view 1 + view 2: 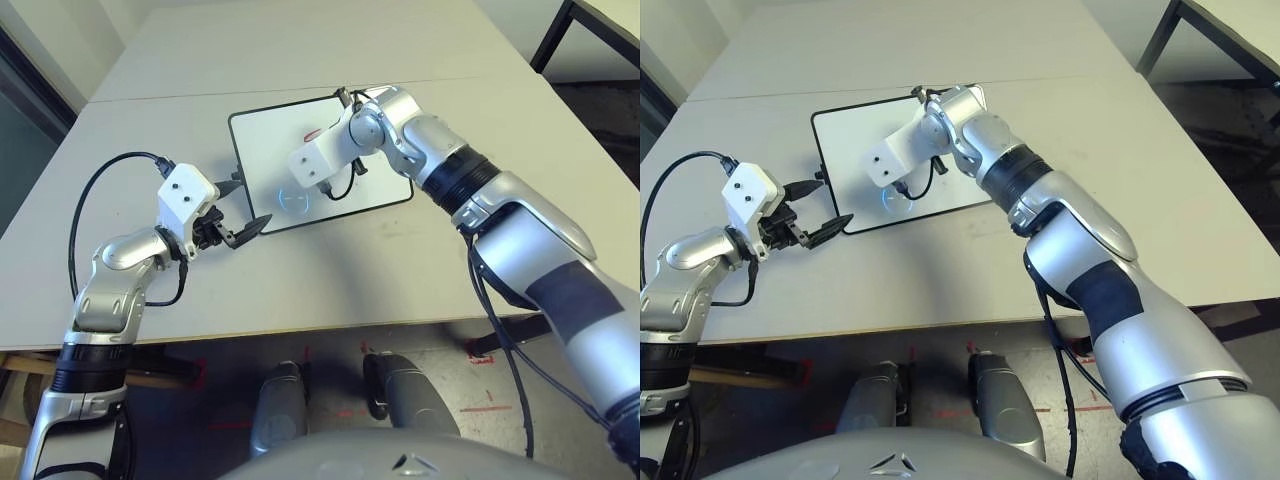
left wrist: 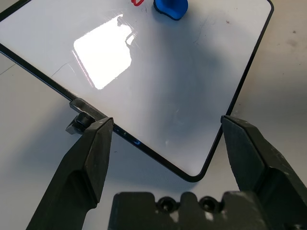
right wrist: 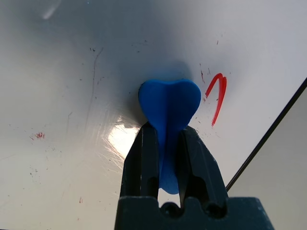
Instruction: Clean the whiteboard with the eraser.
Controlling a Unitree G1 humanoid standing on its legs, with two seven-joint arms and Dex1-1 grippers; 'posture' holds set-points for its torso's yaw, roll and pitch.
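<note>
1. The whiteboard (image 1: 262, 150) lies flat at the middle of the pale table (image 1: 420, 270), its black frame square-ish with rounded corners, a small knob (image 2: 80, 120) standing out from the edge nearest my left arm.

2. My right gripper (image 3: 167, 143) is pressed together on the eraser (image 3: 169, 108), pinching the blue block at its narrow waist, with the broad lobed end held up off the glossy white surface.

3. A short red stroke (image 3: 217, 96) sits just beside the eraser, at about 2 o'clock from it in the right wrist view; faint red specks dot the rest of the board.

4. My left gripper (image 2: 165, 143) hovers off the board's near corner at roughly 8 o'clock from the board's centre, fingers spread wide and holding nothing; one fingertip (image 2: 98, 139) is close to the knob.

5. Judgement: the eraser looks light and slightly yielding, so the waist is the right place to grip, since the flared ends stop it sliding out between my fingers.

6. Judgement: the board looks thin, stiff and slick, likely to skate on the table under a wiping push; its framed edge or corner near the knob is where my free left gripper could steady it.

7. Judgement: little ink remains, so the job appears nearly done.
</note>
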